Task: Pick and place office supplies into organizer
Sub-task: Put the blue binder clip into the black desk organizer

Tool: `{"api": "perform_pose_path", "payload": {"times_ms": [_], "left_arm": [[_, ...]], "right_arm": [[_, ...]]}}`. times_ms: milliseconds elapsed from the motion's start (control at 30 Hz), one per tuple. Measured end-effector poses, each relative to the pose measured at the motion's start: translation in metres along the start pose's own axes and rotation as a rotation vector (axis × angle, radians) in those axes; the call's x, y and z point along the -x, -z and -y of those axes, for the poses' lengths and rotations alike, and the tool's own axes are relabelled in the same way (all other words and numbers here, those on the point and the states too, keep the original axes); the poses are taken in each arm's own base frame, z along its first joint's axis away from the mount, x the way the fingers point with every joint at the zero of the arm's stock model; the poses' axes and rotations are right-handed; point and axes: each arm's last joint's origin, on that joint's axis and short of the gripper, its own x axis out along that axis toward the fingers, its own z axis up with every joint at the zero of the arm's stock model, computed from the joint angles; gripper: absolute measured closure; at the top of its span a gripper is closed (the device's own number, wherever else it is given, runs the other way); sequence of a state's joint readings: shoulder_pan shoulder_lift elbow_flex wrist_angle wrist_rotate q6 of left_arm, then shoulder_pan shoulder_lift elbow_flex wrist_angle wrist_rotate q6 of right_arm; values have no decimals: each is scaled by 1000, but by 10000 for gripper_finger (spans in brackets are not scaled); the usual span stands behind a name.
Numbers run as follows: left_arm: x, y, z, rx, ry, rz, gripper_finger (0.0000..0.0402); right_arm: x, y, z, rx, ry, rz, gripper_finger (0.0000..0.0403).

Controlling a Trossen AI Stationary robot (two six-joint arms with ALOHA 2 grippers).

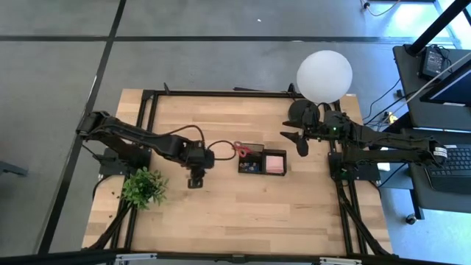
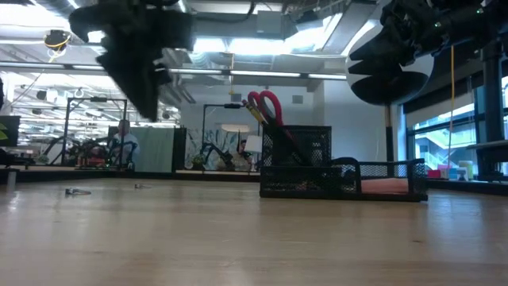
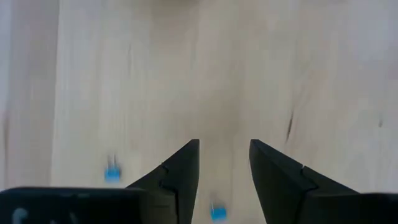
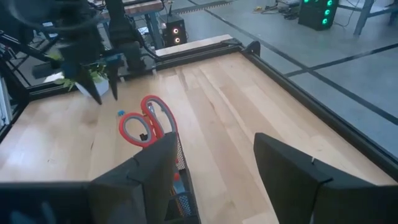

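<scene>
- Organizer (image 1: 262, 163) of black mesh sits mid-table, already holding red-handled scissors (image 1: 242, 149) and pencils (image 2: 258, 114) upright at its nine o'clock end and a pink sticky-note pad (image 1: 274, 162) in the tray at its three o'clock end.
- Left gripper (image 1: 196, 177) hangs above bare wood at nine o'clock of the organizer, fingers parted and holding nothing.
- Two small blue items (image 3: 112, 174), likely erasers or clips, lie loose on the table beneath it and appear to be what remains to collect.
- Right gripper (image 1: 301, 143) waits at about two o'clock of the organizer beside the lamp (image 1: 324, 73), fingers spread and empty.
- Tiny bits (image 2: 77, 191) on the table in the low view are too small to identify; most of what the mesh cup holds is hidden.
</scene>
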State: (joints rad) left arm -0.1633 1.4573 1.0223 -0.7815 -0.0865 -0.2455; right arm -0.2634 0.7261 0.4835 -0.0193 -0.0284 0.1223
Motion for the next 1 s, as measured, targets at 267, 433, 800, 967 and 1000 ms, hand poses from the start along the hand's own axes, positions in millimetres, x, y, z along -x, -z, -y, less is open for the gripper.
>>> {"api": "perform_pose_path", "payload": {"times_ms": [267, 433, 800, 967, 1000], "left_arm": [[2, 18, -3, 159, -4, -194, 264], [3, 21, -2, 220, 35, -237, 260], [-21, 50, -7, 297, 11, -363, 260], [-33, 55, -7, 283, 30, -318, 260], [-35, 56, -7, 279, 35, -308, 260]], "right_arm": [[0, 0, 0, 20, 1, 1, 185], [0, 0, 0, 22, 1, 1, 185], [0, 0, 0, 22, 1, 0, 185], [0, 0, 0, 22, 1, 0, 185], [0, 0, 0, 21, 1, 0, 185]]}}
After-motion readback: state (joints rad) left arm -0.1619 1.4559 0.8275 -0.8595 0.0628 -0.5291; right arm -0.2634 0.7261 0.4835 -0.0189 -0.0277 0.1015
